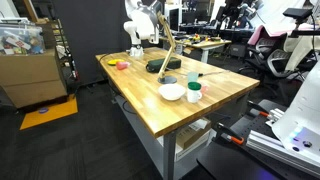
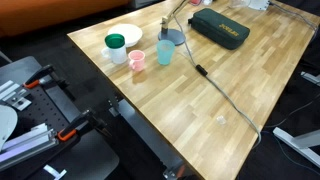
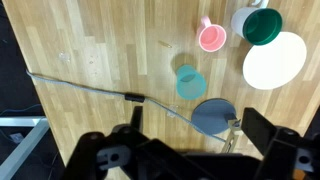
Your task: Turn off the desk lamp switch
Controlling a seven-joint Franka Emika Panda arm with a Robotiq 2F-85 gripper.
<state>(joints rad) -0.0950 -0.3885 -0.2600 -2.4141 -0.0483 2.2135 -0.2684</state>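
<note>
The desk lamp has a round grey-blue base (image 3: 213, 115) and a thin tan slanted arm (image 1: 170, 50). The base also shows in an exterior view (image 2: 172, 38). A grey cable (image 2: 235, 105) runs from the base across the table, with a small dark inline block (image 3: 133, 97) on it, also seen in an exterior view (image 2: 200, 71). My gripper (image 3: 200, 140) is open and empty. It hangs above the table over the base and cable and touches nothing. Its dark fingers frame the bottom of the wrist view.
A teal cup (image 3: 190, 82), a pink cup (image 3: 210, 37), a white bowl (image 3: 275, 60) and a green cup in a white mug (image 3: 262, 25) stand close to the base. A dark flat case (image 2: 220, 30) lies behind it. The wooden table (image 2: 150, 110) has edges nearby.
</note>
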